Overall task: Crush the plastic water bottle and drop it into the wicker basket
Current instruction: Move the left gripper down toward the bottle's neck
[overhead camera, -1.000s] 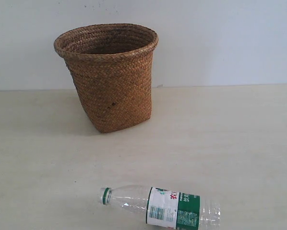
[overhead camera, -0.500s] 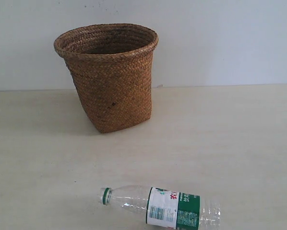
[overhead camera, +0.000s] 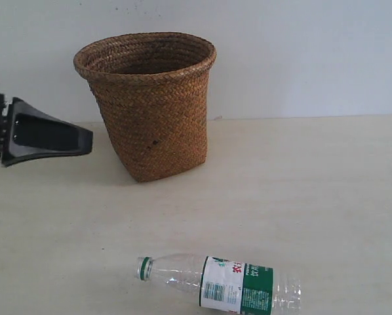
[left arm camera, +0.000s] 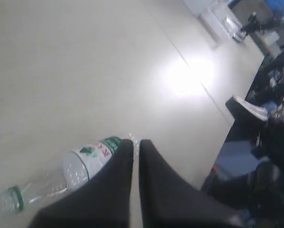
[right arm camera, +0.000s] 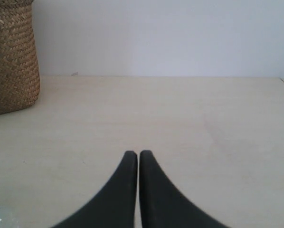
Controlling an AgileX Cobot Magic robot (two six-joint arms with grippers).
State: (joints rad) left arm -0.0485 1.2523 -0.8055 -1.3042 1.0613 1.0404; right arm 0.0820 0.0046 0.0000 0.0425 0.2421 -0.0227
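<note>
The small clear plastic water bottle (overhead camera: 219, 283) lies on its side on the pale beige worktop (overhead camera: 314, 197), at the near edge of the exterior view and a little right of its middle. Its green cap (overhead camera: 143, 268) points left and its ribbed base points right. A white-and-green label (overhead camera: 237, 289) with red characters wraps the wider half of the body. The bottle looks round and uncrushed, and nothing touches it. In the left wrist view the black left hand (left arm camera: 135, 142) has its two tapered fingers drawn together, with only a thin slit between them and nothing in the slit. The bottle lies on the worktop beyond them, partly hidden behind one finger. In the exterior view this hand reaches in from the left edge, well apart from the bottle. Its tip points toward the basket, with a clear gap between them. The black right hand (right arm camera: 138, 153) is seen only in the two wrist views. Its fingers are likewise pressed nearly together, hold nothing, and sit over bare worktop. Farther back, left of the middle, stands the tall brown woven wicker basket (overhead camera: 150, 105). It is upright, and its round rolled rim tapers down to a squarer base. A small dark spot marks its side. The basket is well apart from the bottle, with open worktop between them. Behind the basket rises a plain white wall (overhead camera: 301, 59) that meets the worktop's far edge.
</note>
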